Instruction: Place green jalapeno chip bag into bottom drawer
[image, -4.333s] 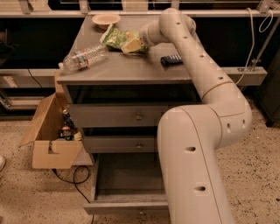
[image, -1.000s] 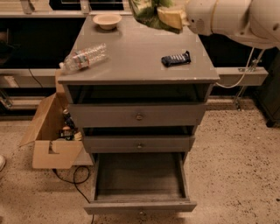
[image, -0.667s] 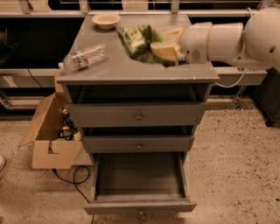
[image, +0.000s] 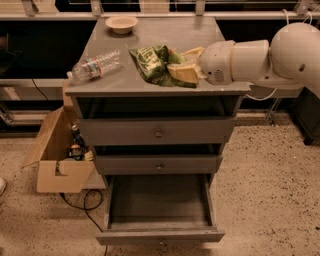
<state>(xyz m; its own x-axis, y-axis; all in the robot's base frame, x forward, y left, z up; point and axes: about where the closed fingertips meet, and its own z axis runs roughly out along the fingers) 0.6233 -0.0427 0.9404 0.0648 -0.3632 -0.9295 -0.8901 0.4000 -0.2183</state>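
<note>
My gripper (image: 181, 68) is shut on the green jalapeno chip bag (image: 152, 63), a crinkly shiny green bag with pale print. It holds the bag in the air in front of the cabinet top, near its front edge, with the arm reaching in from the right. The bottom drawer (image: 159, 234) of the grey cabinet is pulled out and open below, its tray showing nothing inside. The two upper drawers (image: 158, 133) are partly open.
A clear plastic bottle (image: 96, 64) lies on the cabinet top (image: 195, 35) at the left. A tan bowl (image: 122, 23) stands at the back. An open cardboard box (image: 56, 155) with items stands on the floor at the left, with a cable beside it.
The gripper lifted the bag off the cabinet top, then carried it down and toward the front edge. The dark wrapped bar on the right is now hidden behind the arm.
</note>
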